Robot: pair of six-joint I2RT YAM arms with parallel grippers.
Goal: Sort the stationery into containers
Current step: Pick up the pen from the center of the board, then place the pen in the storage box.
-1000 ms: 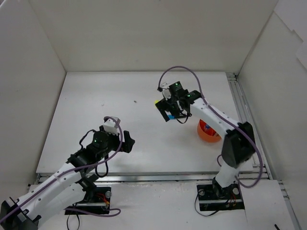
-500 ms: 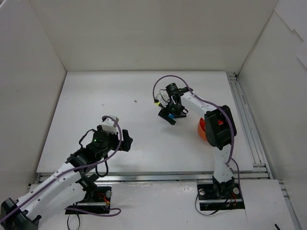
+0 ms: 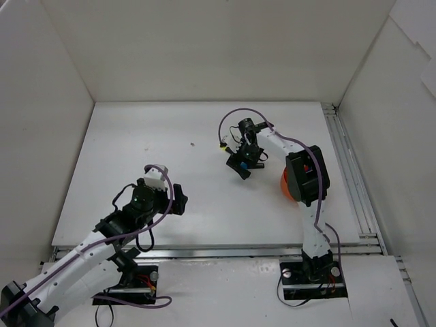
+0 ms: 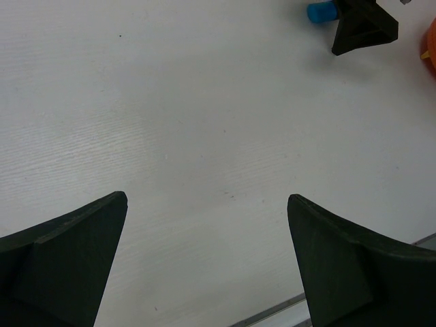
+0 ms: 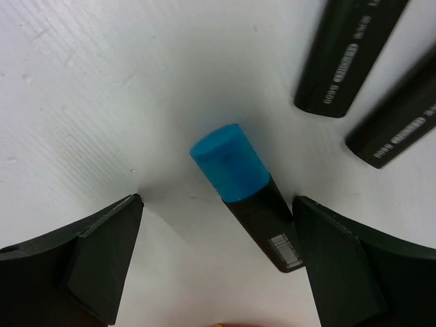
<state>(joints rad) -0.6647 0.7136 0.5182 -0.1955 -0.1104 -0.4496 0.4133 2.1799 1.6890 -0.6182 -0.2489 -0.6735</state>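
3 black highlighters point(image 5: 235, 174) point(image 5: 351, 51) point(image 5: 398, 126) are lying close together, 1 showing a blue cap; 1 orange pot point(image 3: 285, 187) is standing nearby; 2 robot arms point(image 3: 102, 235) point(image 3: 306, 174) are appearing in view.

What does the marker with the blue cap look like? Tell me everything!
The highlighter has a smooth black plastic barrel and a round, bright blue cap, which is on. A small white barcode label sits on the barrel. It lies flat on the white table, slanted, cap pointing up and left in the right wrist view. The open right gripper straddles it. Its barrel runs close by one finger; whether they touch is unclear. Two other black barrels lie apart from it.
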